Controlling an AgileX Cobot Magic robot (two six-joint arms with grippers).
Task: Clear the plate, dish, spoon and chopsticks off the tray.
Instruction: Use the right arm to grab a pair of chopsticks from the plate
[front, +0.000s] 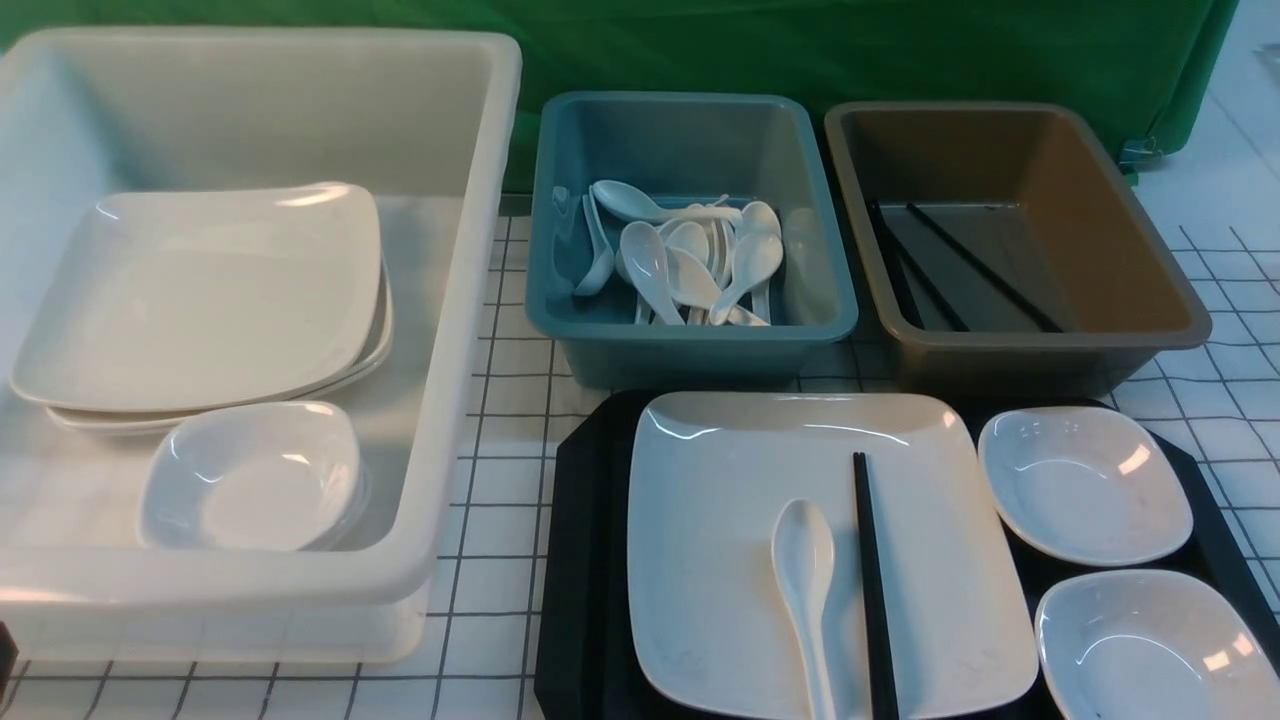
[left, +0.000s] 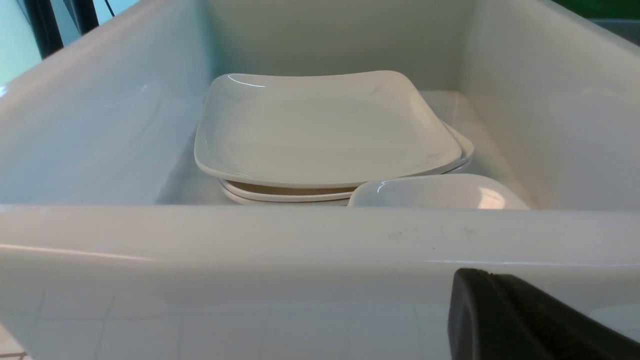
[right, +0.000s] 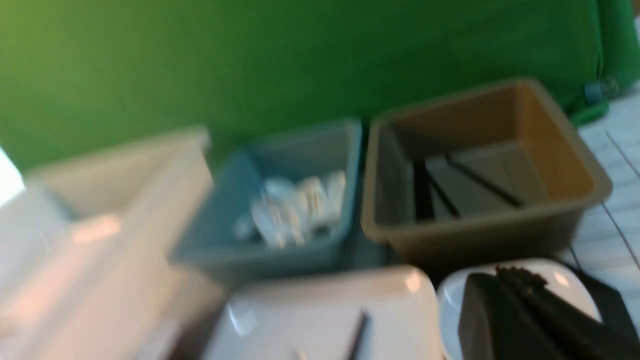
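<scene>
Shows left gripper (left: 505, 305) and right gripper (right: 515, 290) closed, holding nothing; spoon (front: 805, 570) and chopsticks (front: 868, 560) lying on the plate (front: 700, 520), two dishes (front: 1085, 485) just right of it.

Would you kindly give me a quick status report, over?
Left gripper shut, empty, outside white tub. Right gripper shut, empty, by dish. Plate on tray, spoon and chopsticks atop it. Nothing blocking.
</scene>
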